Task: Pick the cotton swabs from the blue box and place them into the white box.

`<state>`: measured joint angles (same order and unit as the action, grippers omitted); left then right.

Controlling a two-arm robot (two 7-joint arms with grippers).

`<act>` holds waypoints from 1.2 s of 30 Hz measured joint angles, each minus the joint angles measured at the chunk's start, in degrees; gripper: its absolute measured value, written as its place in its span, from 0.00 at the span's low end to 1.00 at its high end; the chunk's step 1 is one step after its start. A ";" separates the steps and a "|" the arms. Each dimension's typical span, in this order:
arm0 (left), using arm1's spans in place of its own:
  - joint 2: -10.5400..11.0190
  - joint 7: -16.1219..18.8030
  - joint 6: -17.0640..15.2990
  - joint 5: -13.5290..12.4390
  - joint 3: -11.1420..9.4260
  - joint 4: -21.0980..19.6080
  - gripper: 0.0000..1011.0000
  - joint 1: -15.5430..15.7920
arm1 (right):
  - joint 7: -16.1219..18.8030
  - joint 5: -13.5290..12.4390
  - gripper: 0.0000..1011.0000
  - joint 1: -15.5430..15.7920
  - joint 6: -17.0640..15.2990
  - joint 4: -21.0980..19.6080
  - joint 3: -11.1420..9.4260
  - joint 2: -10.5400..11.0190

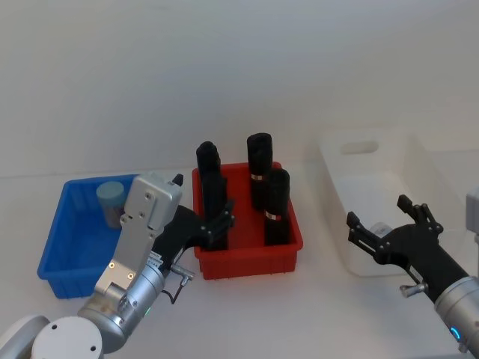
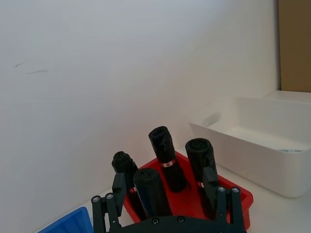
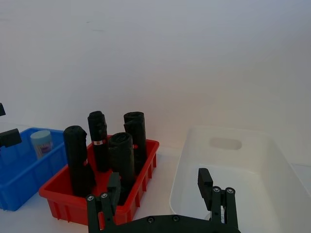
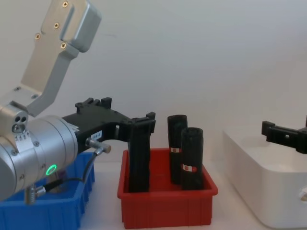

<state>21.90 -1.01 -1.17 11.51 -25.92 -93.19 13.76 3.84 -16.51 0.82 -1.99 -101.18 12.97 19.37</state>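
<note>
One jar of cotton swabs (image 1: 111, 199) with a pale blue lid stands at the back of the blue box (image 1: 56, 258), and it shows again in the right wrist view (image 3: 41, 143). My left gripper (image 1: 202, 200) is open, hovering between the blue box and the red bin beside it, holding nothing. The white box (image 1: 423, 153) stands at the right. Over its near end my right gripper (image 1: 385, 217) is open and empty. A small pale object (image 1: 379, 227) lies inside the white box below that gripper; what it is cannot be told.
A red bin (image 1: 247, 260) with several upright black rolls (image 1: 260, 161) sits between the two boxes, right at my left gripper's fingertips (image 4: 148, 117). A white wall stands close behind the boxes. Bare table lies in front of the bins.
</note>
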 joint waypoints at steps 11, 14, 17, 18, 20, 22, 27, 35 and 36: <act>0.00 0.39 0.39 -0.07 -0.12 -0.02 0.99 -0.18 | -0.01 0.00 0.99 0.02 0.02 -0.06 -0.03 -0.03; -0.01 0.39 0.39 -0.06 -0.11 -0.02 0.99 -0.18 | -0.01 0.02 0.99 0.02 0.03 -0.06 -0.04 -0.03; -0.01 0.39 0.38 -0.05 -0.11 -0.01 0.99 -0.18 | -0.01 0.03 0.99 0.01 0.04 -0.06 -0.06 -0.04; 0.00 0.39 0.38 -0.05 -0.11 -0.01 0.99 -0.18 | 0.01 0.04 0.99 -0.01 0.05 -0.06 -0.06 -0.05; 0.00 0.39 0.39 -0.04 -0.11 0.00 0.99 -0.17 | 0.22 0.12 0.99 -0.10 0.08 0.07 -0.06 -0.09; -0.01 0.39 0.38 -0.03 -0.11 0.01 0.99 -0.17 | 0.53 0.29 0.99 -0.35 0.11 0.38 -0.06 -0.20; 0.00 0.39 0.38 -0.03 -0.11 0.01 0.99 -0.17 | 1.44 0.91 0.99 -1.30 0.12 1.59 0.02 -0.61; 0.00 0.38 0.38 -0.03 -0.11 0.01 0.99 -0.17 | 4.24 3.03 0.99 -4.58 0.05 5.83 0.42 -2.01; 0.00 0.38 0.38 -0.02 -0.11 0.01 0.99 -0.17 | 4.24 3.03 0.99 -4.58 0.05 5.83 0.42 -2.01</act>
<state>21.90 -0.63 -0.80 11.49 -26.03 -93.17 13.59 8.08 -13.48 -3.76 -1.94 -95.35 13.39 17.36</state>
